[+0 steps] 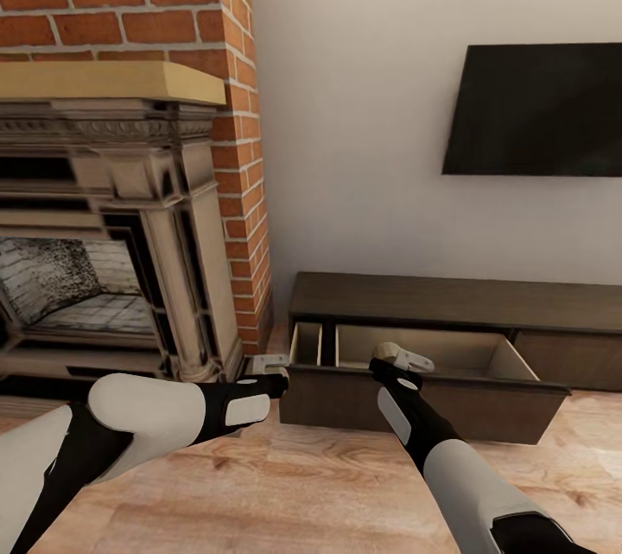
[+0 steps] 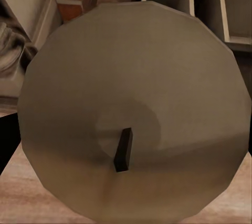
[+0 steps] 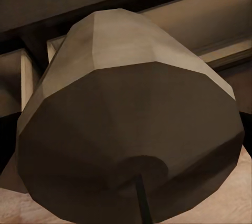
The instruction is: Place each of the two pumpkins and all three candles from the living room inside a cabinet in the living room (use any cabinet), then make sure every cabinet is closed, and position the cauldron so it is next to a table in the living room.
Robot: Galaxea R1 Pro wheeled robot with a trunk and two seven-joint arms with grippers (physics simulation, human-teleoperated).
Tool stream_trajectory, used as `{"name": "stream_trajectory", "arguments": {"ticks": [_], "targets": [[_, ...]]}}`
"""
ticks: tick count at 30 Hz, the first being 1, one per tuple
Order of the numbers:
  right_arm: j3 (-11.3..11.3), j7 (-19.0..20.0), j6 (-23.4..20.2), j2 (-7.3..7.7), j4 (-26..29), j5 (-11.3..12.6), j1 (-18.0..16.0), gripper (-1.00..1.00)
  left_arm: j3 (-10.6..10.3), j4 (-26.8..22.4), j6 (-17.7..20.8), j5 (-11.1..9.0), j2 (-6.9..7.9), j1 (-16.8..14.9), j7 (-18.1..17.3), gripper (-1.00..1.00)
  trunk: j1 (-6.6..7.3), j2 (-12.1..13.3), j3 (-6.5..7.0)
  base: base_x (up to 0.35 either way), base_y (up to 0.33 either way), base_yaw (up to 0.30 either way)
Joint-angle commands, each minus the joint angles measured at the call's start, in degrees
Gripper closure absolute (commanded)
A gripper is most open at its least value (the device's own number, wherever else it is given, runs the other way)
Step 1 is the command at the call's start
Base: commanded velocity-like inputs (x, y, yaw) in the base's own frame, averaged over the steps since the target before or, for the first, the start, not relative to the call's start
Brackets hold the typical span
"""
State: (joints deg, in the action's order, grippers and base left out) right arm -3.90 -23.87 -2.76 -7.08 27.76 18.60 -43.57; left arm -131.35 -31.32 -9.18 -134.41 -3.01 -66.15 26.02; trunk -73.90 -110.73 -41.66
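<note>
The dark-brown cabinet (image 1: 449, 299) stands against the wall with a wide drawer (image 1: 432, 405) pulled out, its tan inside bare. My left gripper (image 1: 269, 366) is shut on a candle (image 1: 262, 361) just left of the drawer's left end. That candle's pale top and dark wick show close up in the left wrist view (image 2: 131, 103). My right gripper (image 1: 389, 361) is shut on a second candle (image 1: 404, 356), held over the drawer's front edge. In the right wrist view this candle (image 3: 131, 119) lies tilted, in front of the open drawer (image 3: 210, 24).
A brick fireplace (image 1: 104, 260) with a wood mantel stands close on the left, its brick column (image 1: 246, 217) a small gap away from the cabinet's left end. A black TV (image 1: 536, 109) hangs on the wall above. Light wood floor (image 1: 328, 485) lies under my arms.
</note>
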Motion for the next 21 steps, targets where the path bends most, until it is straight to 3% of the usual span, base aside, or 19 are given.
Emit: {"name": "stream_trajectory", "arguments": {"ticks": [1,17,21], "targets": [[-0.4,-0.47,-0.26,0.05,0.1,0.38,-0.02,1.0,-0.48,-0.15,-0.49,-0.59,-0.05,-0.12,-0.01,1.0,0.23,0.38,0.02,0.0,0.0,0.0],[-0.4,-0.47,0.02,0.04,0.1,0.38,-0.02,1.0,-0.47,-0.14,-0.49,-0.59,-0.09,-0.12,-0.16,1.0,3.75,6.8,2.26,0.0,0.0,0.0],[-0.4,-0.47,0.03,0.05,0.1,0.38,-0.02,1.0,-0.48,-0.31,-1.03,-0.59,-0.08,-0.13,-0.46,1.0,3.75,6.8,2.26,0.0,0.0,0.0]]}}
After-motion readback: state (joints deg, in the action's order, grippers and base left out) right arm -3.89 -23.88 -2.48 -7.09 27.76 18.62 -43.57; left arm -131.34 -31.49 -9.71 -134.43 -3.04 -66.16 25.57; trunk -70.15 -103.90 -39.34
